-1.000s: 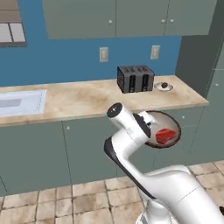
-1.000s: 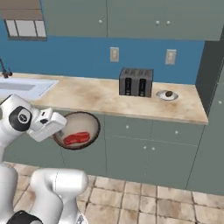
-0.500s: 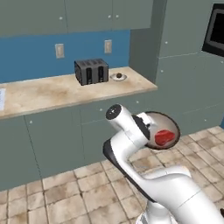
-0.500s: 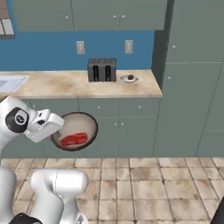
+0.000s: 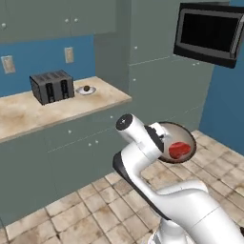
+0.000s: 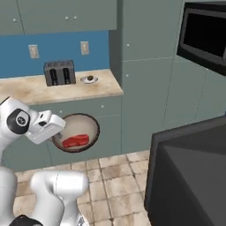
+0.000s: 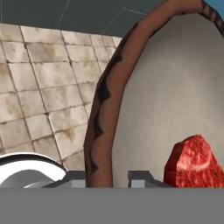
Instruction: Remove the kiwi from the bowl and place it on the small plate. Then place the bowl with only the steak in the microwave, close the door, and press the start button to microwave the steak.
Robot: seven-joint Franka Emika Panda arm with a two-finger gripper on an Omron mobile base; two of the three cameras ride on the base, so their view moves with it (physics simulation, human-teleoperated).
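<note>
The kiwi (image 6: 90, 78) sits on the small plate (image 6: 84, 80) near the bench's right end, beside the toaster (image 6: 59, 73), so the first step looks done. The claw (image 7: 113, 177), pinched on the rim, carries the bowl (image 6: 84, 122) holding only the steak (image 6: 75, 141) above the floor. The microwave (image 6: 204, 37) waits with its door (image 6: 190, 172) open; loading, closing and starting remain.

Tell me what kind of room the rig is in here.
A kitchen, rendered rather than real. A toaster stands on a stone-look counter beside a small plate, grey-green cabinets run along the wall, and a microwave is built in at head height.
</note>
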